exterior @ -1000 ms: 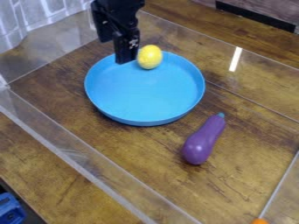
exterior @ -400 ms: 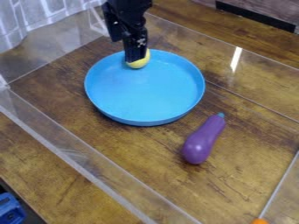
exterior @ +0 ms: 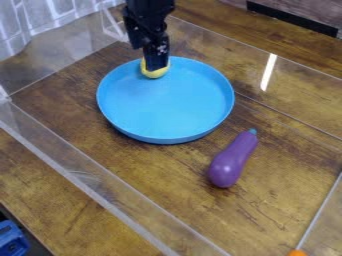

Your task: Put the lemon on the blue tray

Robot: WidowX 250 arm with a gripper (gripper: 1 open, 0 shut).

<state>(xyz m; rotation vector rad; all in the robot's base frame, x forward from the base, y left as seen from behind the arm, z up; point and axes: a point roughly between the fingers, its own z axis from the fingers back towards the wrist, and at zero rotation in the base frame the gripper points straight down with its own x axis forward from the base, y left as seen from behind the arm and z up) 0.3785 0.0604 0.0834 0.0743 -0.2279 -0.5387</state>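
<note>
Shifted slightly toward the far rim since a moment ago, the lemon [exterior: 155, 68] sits at the far edge of the blue tray [exterior: 164, 101] — my claw [exterior: 150, 44], jaws spread, is right at it. Nearer the worktop's [exterior: 94, 192] right side lies a purple eggplant [exterior: 233, 159] — apart from the tray, its thick end toward the near edge.
</note>
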